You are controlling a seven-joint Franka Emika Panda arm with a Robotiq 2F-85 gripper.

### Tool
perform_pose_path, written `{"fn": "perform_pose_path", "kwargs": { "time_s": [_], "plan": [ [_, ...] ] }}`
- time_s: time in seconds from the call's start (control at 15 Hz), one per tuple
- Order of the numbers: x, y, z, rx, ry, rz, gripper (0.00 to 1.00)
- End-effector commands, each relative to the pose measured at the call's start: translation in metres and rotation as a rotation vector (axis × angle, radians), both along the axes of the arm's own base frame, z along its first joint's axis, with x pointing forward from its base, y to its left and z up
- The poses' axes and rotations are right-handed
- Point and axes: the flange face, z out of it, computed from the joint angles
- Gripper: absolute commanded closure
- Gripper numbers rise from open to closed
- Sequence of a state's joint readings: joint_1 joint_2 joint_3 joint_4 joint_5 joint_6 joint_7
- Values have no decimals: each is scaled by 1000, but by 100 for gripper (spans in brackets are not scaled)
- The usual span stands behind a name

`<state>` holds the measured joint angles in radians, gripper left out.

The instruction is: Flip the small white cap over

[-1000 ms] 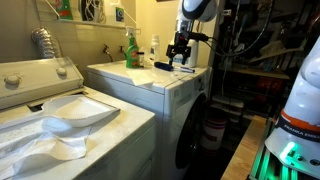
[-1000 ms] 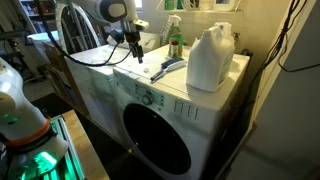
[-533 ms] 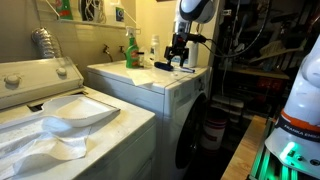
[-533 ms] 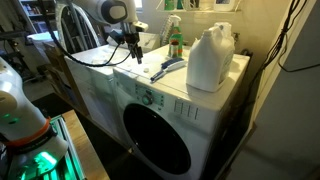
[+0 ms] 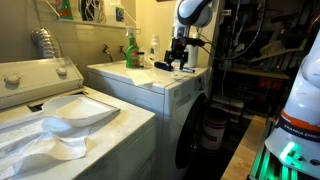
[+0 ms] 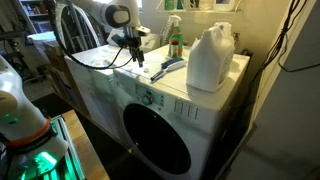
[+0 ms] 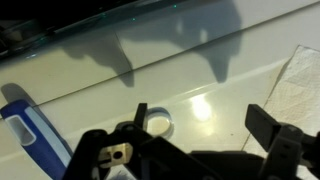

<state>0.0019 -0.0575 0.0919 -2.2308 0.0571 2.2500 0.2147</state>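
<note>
The small white cap (image 7: 158,123) lies open side up on the white machine top (image 7: 210,70). In the wrist view my gripper (image 7: 205,125) is open above it, with the left finger right beside the cap and the right finger well off to the right. Nothing is held. My gripper hangs over the top of the front-loading machine in both exterior views (image 5: 178,63) (image 6: 137,60). The cap is just a small white spot there.
A blue and white tool (image 7: 25,130) (image 6: 168,68) lies beside the cap. A white sheet (image 7: 300,85) lies on the other side. A large white jug (image 6: 210,58) and a green spray bottle (image 6: 176,40) (image 5: 131,50) stand at the back of the top.
The arm has shifted slightly above the machine top. The gripper stays open and empty.
</note>
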Motion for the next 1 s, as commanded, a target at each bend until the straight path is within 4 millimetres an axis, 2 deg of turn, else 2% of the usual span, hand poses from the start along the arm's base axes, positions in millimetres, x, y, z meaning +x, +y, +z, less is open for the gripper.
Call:
{"fn": "perform_pose_path", "kwargs": {
  "time_s": [0.0, 0.93],
  "plan": [
    [5, -6, -7, -3, 8, 19, 0],
    [17, -9, -18, -46, -16, 33, 0]
  ]
}}
